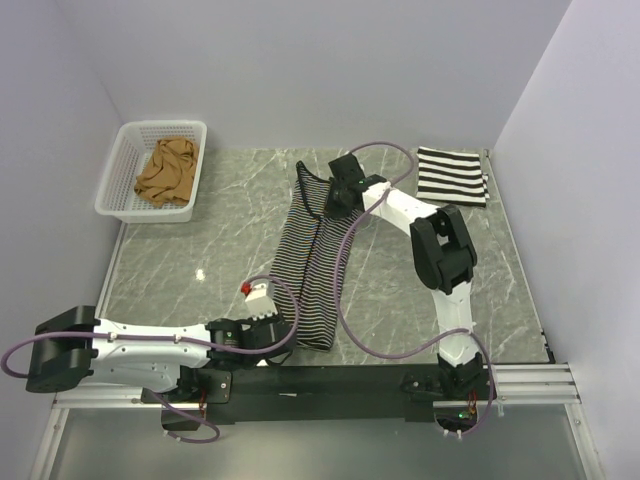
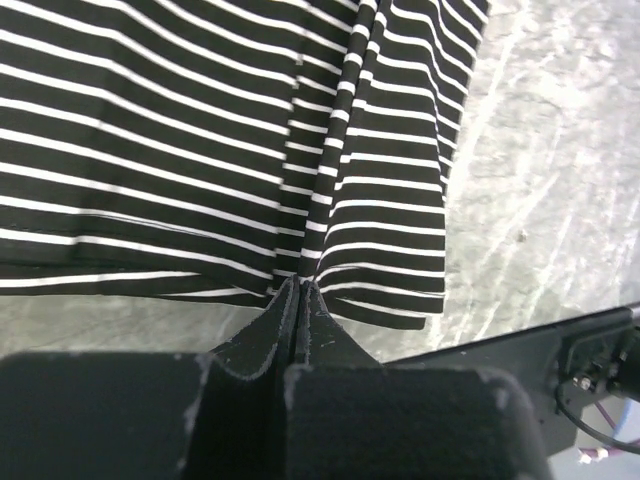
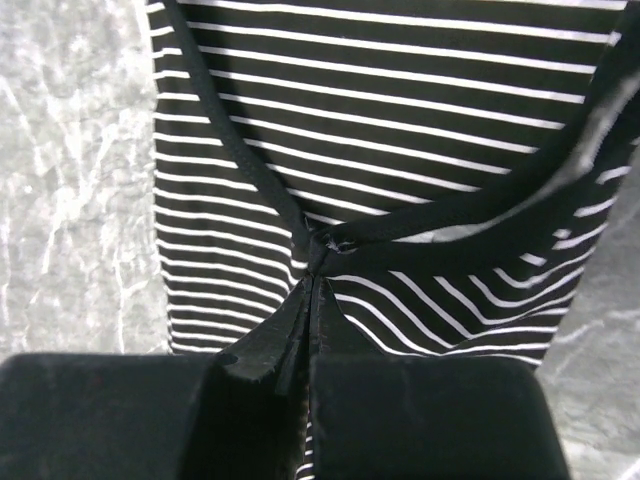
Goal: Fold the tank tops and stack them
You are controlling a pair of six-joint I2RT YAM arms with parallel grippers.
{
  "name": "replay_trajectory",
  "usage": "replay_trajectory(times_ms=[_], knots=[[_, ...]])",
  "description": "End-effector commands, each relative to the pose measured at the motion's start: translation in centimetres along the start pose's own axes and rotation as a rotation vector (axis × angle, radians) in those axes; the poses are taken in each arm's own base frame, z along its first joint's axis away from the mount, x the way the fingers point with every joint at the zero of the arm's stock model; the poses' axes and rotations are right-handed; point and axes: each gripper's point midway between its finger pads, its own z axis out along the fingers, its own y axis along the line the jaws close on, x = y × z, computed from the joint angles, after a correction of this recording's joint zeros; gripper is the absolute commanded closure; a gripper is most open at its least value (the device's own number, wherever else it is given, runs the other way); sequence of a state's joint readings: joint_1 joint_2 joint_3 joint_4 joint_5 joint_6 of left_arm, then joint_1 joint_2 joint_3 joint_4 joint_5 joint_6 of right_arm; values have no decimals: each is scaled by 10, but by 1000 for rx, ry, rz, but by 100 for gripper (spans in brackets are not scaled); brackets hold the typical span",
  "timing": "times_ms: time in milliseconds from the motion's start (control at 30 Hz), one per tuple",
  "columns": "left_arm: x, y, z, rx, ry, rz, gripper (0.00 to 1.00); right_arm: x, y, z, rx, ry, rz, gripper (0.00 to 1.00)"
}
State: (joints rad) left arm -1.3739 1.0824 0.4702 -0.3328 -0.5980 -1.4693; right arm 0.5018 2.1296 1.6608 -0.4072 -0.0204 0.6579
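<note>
Left hand (image 2: pixel 298 288) and right hand (image 3: pixel 312 280) each pinch the thin-striped top (image 1: pixel 315 270), edges cropped.

Three tank tops (image 1: pixel 312 265), one basket (image 1: pixel 111 172), two arms (image 1: pixel 440 250).

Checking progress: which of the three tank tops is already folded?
The bold black-and-white striped top at the far right corner, a neat rectangle. The thin-striped top lies stretched in the middle; the tan top sits crumpled in the basket.
</note>
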Motion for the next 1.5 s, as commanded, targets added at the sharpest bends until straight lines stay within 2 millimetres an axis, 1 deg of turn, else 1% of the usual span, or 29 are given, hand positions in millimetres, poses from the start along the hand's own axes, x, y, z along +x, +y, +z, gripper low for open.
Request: replay_trajectory(times_ms=[0, 100, 167, 333, 367, 467, 500, 533, 567, 600, 633, 667, 700, 733, 767, 800, 833, 867, 933, 967, 1000, 1033, 1067, 1100, 1167, 1233, 1267, 1367, 1467], knots=[[7, 12, -1, -35, 37, -11, 99, -24, 8, 1, 0, -68, 12, 100], [11, 18, 2, -48, 50, -7, 99, -22, 9, 7, 7, -60, 0, 100], [14, 16, 3, -41, 62, -11, 99, -19, 7, 12, 14, -53, -10, 100], [20, 21, 6, -73, 79, 10, 99, -20, 7, 15, 23, -54, -32, 100], [20, 23, 6, -81, 81, 17, 99, -20, 7, 16, 22, -55, -37, 98], [21, 23, 5, -85, 84, 17, 100, -21, 9, 16, 31, -56, -59, 87], [19, 23, 4, -81, 84, 18, 99, -23, 9, 15, 33, -60, -59, 80], [18, 22, 3, -77, 83, 19, 94, -23, 10, 14, 31, -60, -65, 75], [15, 18, 0, -64, 79, 12, 89, -27, 14, 7, 19, -75, -73, 71], [12, 13, -3, -52, 75, 21, 84, -27, 12, 5, 18, -77, -76, 64], [9, 11, -5, -44, 66, 27, 75, -30, 14, 1, 12, -93, -83, 61], [6, 7, -7, -34, 60, 31, 72, -38, 20, -10, -6, -117, -86, 59], [-2, -4, -13, -3, 46, 25, 69, -39, 20, -14, -10, -122, -89, 56], [-8, -6, -16, -2, 31, 34, 66, -42, 20, -19, -3, -131, -94, 55], [-12, -10, -19, 9, 20, 40, 66, -50, 23, -31, -6, -155, -94, 55], [-21, -21, -27, 36, 6, 39, 65, -51, 20, -35, 7, -163, -95, 55], [-25, -23, -30, 37, -2, 45, 65, -53, 17, -40, 20, -173, -93, 56], [-31, -29, -33, 49, -20, 49, 67, -59, 13, -49, 40, -202, -84, 57], [-41, -45, -38, 98, -33, 74, 69, -55, -2, -53, 79, -200, -75, 61], [-45, -57, -39, 135, -40, 65, 72, -61, -6, -59, 79, -222, -64, 61], [-42, -64, -37, 155, -16, 107, 74, -55, -16, -56, 93, -206, -59, 62], [-45, -69, -33, 165, -18, 107, 79, -56, -22, -56, 97, -209, -48, 64], [-41, -73, -25, 154, -8, 123, 81, -60, -32, -55, 108, -208, -33, 68], [-39, -81, -24, 171, 10, 142, 84, -56, -38, -52, 106, -192, -25, 76], [-34, -85, -15, 158, 27, 172, 94, -55, -51, -44, 114, -172, -19, 80], [-24, -87, -1, 132, 61, 204, 100, -53, -55, -38, 122, -152, -29, 85], [-16, -83, 8, 106, 81, 225, 99, -48, -59, -30, 135, -131, -33, 86], [-4, -81, 18, 85, 121, 242, 99, -43, -63, -19, 140, -112, -28, 93], [10, -65, 31, 37, 151, 257, 99, -39, -68, -7, 148, -99, -19, 94]])
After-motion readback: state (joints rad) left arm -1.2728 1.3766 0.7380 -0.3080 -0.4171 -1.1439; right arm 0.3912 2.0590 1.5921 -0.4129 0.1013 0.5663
